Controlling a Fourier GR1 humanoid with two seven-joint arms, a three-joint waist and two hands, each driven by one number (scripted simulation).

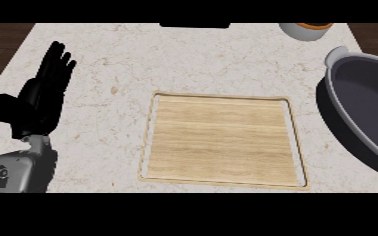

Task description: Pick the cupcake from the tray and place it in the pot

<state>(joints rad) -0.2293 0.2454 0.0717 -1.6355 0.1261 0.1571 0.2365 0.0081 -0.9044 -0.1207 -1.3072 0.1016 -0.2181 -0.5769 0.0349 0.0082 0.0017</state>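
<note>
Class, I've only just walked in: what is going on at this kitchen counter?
Nothing is being handled at this moment. The robot's black left hand rests open, fingers up, at the left edge of the pale marble counter, apart from everything. The square light wooden tray lies mid-counter with no cupcake showing on it. The dark grey round pot sits at the right edge, partly out of view; no cupcake shows in the visible part. The right hand is out of view.
</note>
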